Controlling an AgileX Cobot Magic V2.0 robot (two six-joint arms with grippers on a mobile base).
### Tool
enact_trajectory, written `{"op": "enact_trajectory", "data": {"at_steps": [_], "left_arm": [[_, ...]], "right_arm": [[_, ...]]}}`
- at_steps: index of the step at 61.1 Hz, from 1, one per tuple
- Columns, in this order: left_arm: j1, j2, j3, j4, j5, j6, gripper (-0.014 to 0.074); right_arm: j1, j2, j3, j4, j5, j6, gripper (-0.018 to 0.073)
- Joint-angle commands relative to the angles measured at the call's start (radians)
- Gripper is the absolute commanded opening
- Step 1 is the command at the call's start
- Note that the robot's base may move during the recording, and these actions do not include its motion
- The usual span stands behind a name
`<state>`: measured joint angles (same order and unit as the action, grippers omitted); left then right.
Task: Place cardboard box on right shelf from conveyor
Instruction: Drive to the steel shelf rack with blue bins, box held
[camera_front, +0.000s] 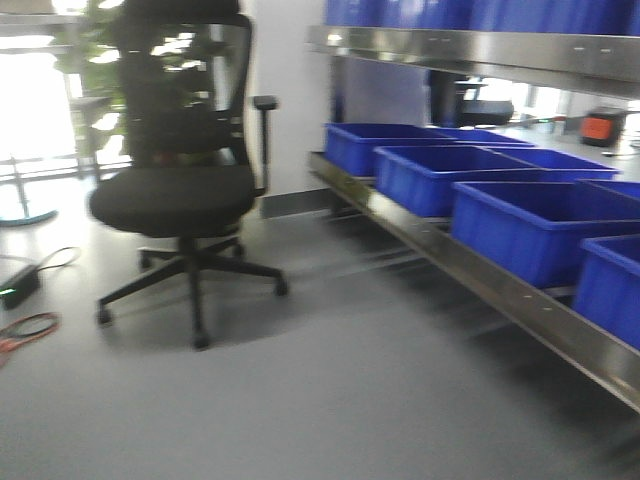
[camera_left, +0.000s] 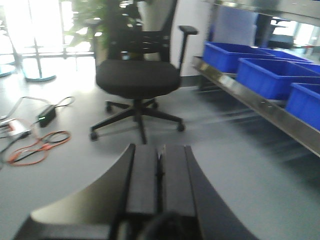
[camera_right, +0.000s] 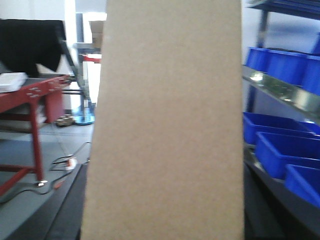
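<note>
The right gripper (camera_right: 162, 227) carries the cardboard box (camera_right: 165, 115) — clamped across its narrow width, I judge, from the dark finger edges at either lower corner; the box's long axis runs straight out ahead of the wrist. The right shelf (camera_right: 280, 87) lies off to that gripper's right, with blue bins (camera_right: 282, 147) below its lip; the left gripper (camera_left: 160, 172) — pads pressed together, empty — plays no part.

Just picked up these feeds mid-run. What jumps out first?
A tan box fills almost the whole right wrist view, close to the lens. In the front view a black office chair stands on the grey floor at left. A row of blue bins lines the steel shelf on the right.
</note>
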<state>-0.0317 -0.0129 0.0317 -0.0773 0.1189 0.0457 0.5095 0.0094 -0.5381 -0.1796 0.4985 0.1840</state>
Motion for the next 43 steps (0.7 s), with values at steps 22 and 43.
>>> {"op": "enact_trajectory", "data": {"at_steps": [22,43], "left_arm": [[0.002,-0.014,0.009,-0.006,-0.085,0.0,-0.0116],[0.002,-0.014,0.009,-0.006,-0.085,0.0,-0.0116]], "right_arm": [[-0.004,0.018,-0.025,-0.018,-0.104,-0.005,0.0235],[-0.004,0.018,-0.025,-0.018,-0.104,-0.005,0.0235]]}}
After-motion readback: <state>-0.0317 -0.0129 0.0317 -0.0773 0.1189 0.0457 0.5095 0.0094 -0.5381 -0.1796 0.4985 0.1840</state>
